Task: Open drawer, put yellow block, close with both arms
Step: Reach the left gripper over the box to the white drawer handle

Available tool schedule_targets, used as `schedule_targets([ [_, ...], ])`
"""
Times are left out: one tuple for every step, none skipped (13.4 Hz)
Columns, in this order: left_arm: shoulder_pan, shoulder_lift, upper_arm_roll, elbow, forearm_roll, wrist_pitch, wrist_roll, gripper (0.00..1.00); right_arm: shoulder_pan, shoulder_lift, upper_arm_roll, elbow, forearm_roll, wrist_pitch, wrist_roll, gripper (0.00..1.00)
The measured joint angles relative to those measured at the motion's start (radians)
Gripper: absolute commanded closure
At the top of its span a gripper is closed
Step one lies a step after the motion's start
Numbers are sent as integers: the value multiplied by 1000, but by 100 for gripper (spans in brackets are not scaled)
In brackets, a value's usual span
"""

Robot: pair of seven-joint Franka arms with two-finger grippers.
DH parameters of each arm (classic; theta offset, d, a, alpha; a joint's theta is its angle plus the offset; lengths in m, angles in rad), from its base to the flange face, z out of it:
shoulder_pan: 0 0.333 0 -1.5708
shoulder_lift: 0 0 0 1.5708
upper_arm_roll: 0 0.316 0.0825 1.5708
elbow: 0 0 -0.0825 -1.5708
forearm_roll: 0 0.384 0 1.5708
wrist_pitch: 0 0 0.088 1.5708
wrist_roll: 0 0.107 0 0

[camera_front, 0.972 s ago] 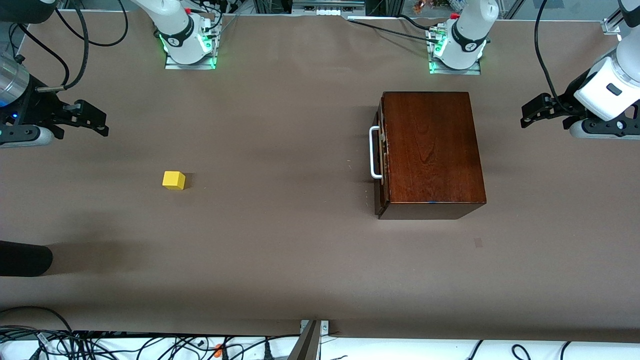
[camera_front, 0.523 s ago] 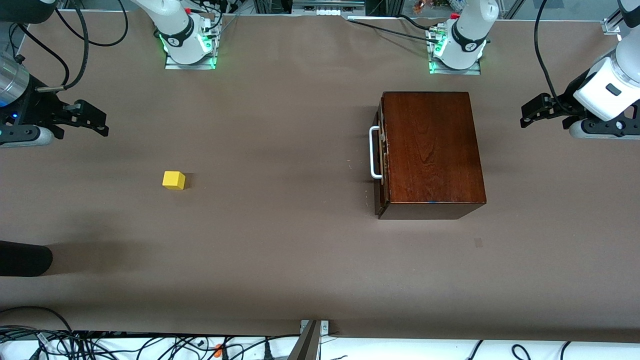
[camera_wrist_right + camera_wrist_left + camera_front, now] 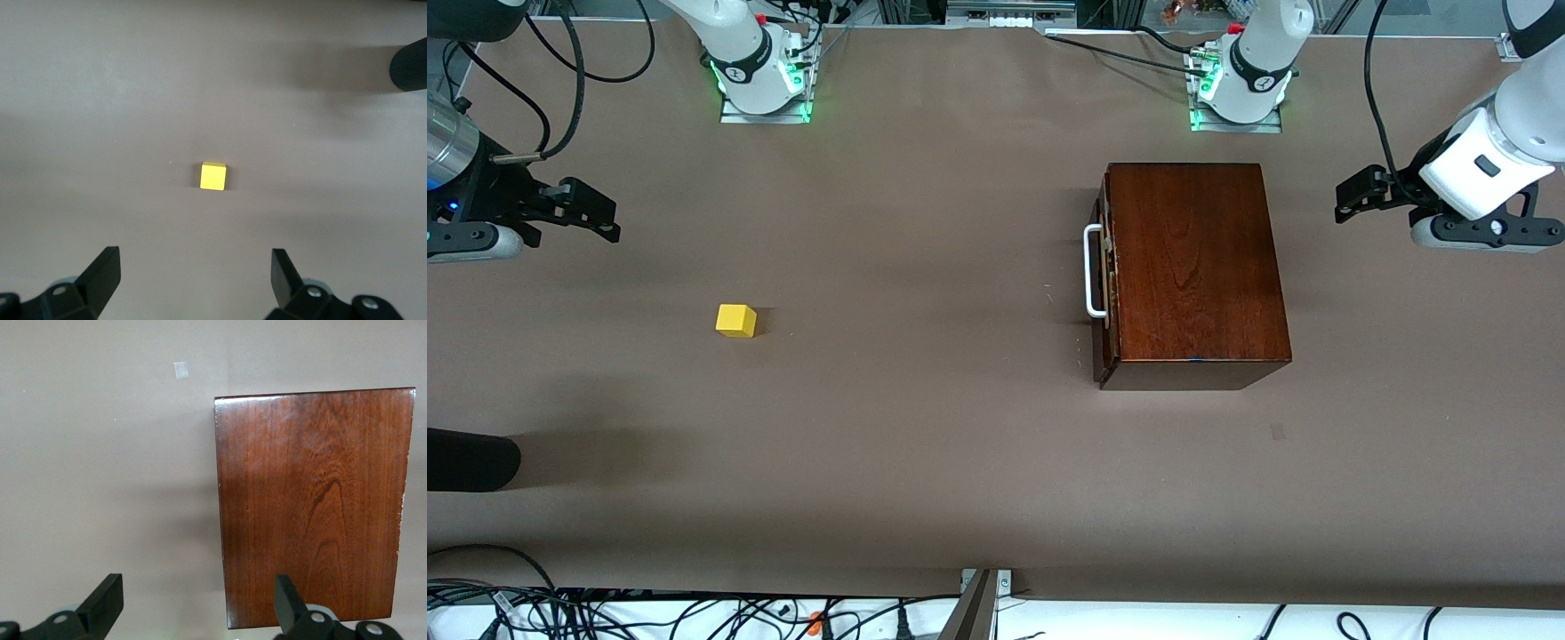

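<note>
I am seeing the shut drawer (image 3: 1101, 271) in its wooden box (image 3: 1192, 267) right of centre, its white handle (image 3: 1089, 271) showing only from the front. Both grippers, left (image 3: 1352, 197) and right (image 3: 605, 218), are hovering spread wide at the frame's edges. The yellow block (image 3: 735, 320) is sitting centre-left. No writing is readable.

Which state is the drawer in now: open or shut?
Shut: the drawer front sits flush with the wooden box, no pale interior visible.

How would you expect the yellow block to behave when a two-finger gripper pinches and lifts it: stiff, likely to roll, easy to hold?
The yellow block looks like a rigid cube, so it probably will not squash. Its flat faces rest on the table, so rolling seems unlikely. It is small, so it is probably light.
</note>
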Motion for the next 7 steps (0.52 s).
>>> schedule_targets([
  [-9,4,-1,1,0,-2,1,0,0,0,0,0,0,0,0,0],
  [-20,10,-1,1,0,-5,2,0,0,0,0,0,0,0,0,0],
  [-36,18,-3,1,-1,-8,4,0,0,0,0,0,0,0,0,0],
  [-68,29,-4,2,-1,-9,4,0,0,0,0,0,0,0,0,0],
  [-114,47,-6,7,-1,-6,-9,0,0,0,0,0,0,0,0,0],
  [-161,75,-7,25,-1,-1,-44,0,0,0,0,0,0,0,0,0],
  [-204,114,-9,55,-1,2,-92,0,0,0,0,0,0,0,0,0],
])
